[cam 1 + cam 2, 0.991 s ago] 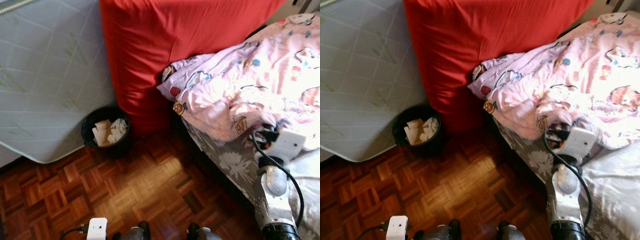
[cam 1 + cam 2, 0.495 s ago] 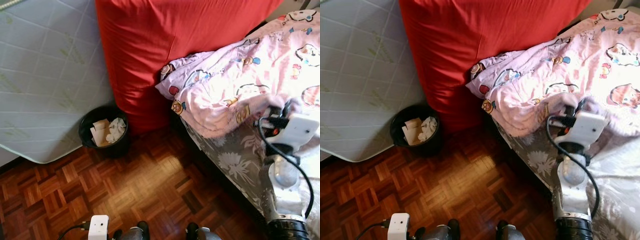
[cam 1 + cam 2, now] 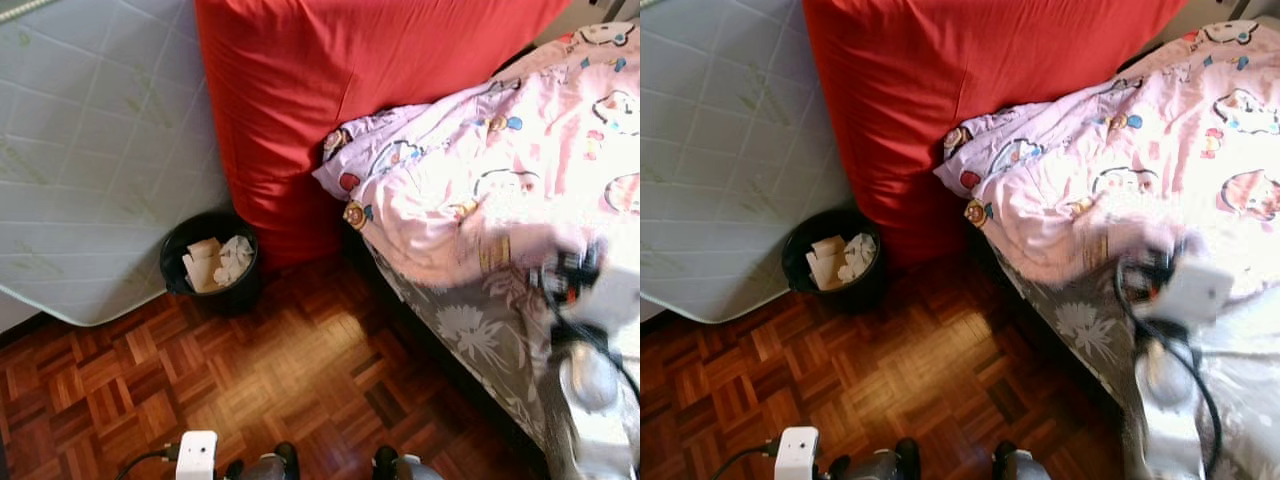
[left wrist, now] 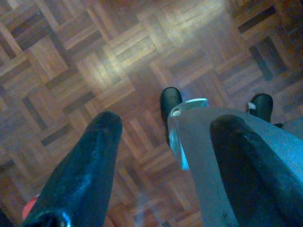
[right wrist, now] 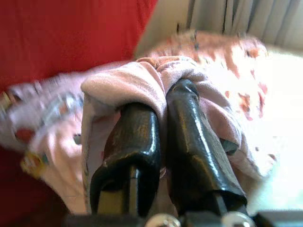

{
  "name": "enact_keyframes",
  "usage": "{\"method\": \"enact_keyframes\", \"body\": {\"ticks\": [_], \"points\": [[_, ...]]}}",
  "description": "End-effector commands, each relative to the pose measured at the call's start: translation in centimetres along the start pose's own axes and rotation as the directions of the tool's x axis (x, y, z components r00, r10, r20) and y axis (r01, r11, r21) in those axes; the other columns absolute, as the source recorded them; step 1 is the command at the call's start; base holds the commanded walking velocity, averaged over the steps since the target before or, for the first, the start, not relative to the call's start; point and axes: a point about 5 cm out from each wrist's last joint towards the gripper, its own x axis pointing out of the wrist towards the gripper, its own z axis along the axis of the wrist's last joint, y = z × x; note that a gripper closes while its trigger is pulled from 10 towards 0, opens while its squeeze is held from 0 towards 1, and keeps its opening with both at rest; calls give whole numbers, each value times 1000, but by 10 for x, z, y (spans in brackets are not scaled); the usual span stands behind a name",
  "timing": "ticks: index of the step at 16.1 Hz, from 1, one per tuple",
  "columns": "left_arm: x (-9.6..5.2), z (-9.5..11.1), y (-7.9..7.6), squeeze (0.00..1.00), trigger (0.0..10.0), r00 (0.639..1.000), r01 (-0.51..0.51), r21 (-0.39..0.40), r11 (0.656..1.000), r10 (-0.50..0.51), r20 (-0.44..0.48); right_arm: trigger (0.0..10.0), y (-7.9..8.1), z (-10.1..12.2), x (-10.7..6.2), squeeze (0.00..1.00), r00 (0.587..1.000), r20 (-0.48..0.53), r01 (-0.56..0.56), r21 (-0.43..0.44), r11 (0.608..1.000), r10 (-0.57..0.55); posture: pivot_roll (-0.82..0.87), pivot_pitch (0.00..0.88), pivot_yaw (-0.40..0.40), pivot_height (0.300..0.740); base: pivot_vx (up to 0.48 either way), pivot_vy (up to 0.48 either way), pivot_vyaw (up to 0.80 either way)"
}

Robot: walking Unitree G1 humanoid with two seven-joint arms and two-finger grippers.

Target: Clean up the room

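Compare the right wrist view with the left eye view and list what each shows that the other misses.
Right wrist view alone: a clear view of the right hand, its fingers shut on a fold of the pink blanket, and curtains behind. Left eye view alone: the parquet floor, a black bin holding paper, a quilted mattress, and the grey flowered sheet. Both: the right hand, the blanket and the red mattress.

r arm (image 3: 590, 330) blurred; bed (image 3: 470, 330) cut off at edge.
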Motion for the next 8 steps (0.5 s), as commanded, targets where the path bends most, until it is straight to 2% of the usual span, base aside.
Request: {"method": "enact_keyframes", "body": {"ticks": [1, 3, 4, 5, 8], "points": [[-6, -17, 0, 0, 10000, 998, 5, -1, 1000, -5, -67, 10000, -12, -26, -11, 0, 992, -122, 23, -37, 999, -28, 52, 249, 34, 740, 0, 0, 0], [-5, -16, 0, 0, 10000, 998, 7, -2, 1000, -7, -65, 10000, -14, -44, -20, 0, 979, -202, 8, -32, 999, -14, 49, 249, 34, 740, 0, 0, 0], [-5, -16, 0, 0, 10000, 998, 7, 0, 1000, -7, -64, 10000, -9, -62, -29, 0, 957, -286, -65, -70, 995, 43, 45, 248, 33, 740, 0, 0, 0], [-5, -16, -1, 0, 10000, 998, 8, 0, 1000, -8, -63, 10000, -5, -82, -41, 0, 920, -380, -127, -70, 989, 91, 54, 248, 33, 740, 0, 0, 0], [-5, -15, 0, 0, 10000, 998, 4, -2, 1000, -4, -59, 10000, -13, -113, -61, 0, 856, -514, -142, -120, 983, 61, 52, 248, 33, 740, 0, 0, 0]]}}
